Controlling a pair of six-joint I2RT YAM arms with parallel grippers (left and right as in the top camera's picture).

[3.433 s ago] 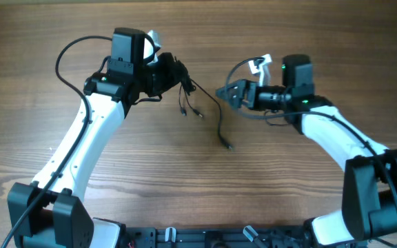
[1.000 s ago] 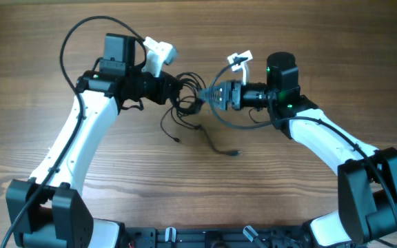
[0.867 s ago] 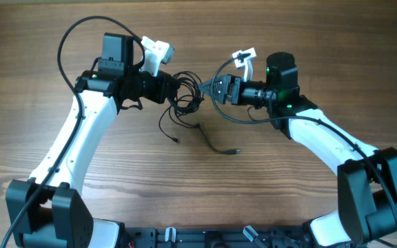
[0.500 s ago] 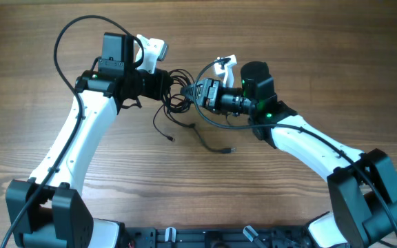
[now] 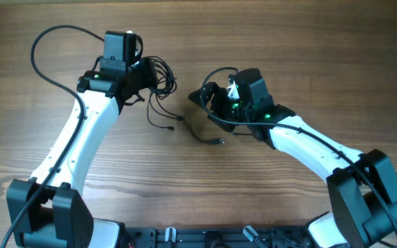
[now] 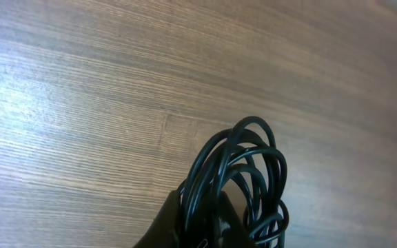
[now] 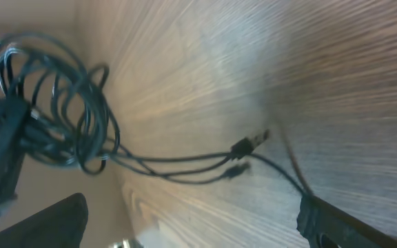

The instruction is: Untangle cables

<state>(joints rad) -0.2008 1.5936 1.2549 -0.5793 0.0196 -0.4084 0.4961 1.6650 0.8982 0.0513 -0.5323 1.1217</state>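
Note:
My left gripper (image 5: pixel 147 77) is shut on the cables, a knotted bundle of thin black loops (image 5: pixel 160 71), and holds it above the table at the back left. Two strands with plug ends (image 5: pixel 163 122) hang from it. In the left wrist view the loops (image 6: pixel 248 157) stick up between my fingers (image 6: pixel 212 215). A single cord (image 5: pixel 202 136) lies on the wood between the arms, its plug toward the right. My right gripper (image 5: pixel 208 100) is open, apart from the bundle. The right wrist view shows the bundle (image 7: pixel 55 117), the plugs (image 7: pixel 251 143) and my wide-apart fingers (image 7: pixel 188 215).
The wooden table (image 5: pixel 302 55) fills the view. The thick black wire of the left arm (image 5: pixel 47 52) arcs out to the back left. The arm bases stand at the front edge (image 5: pixel 205 238).
My left gripper has pulled the bundle left and back. My right gripper, which was up against the bundle, is still open and now stands clear of it. A single cord now trails on the table.

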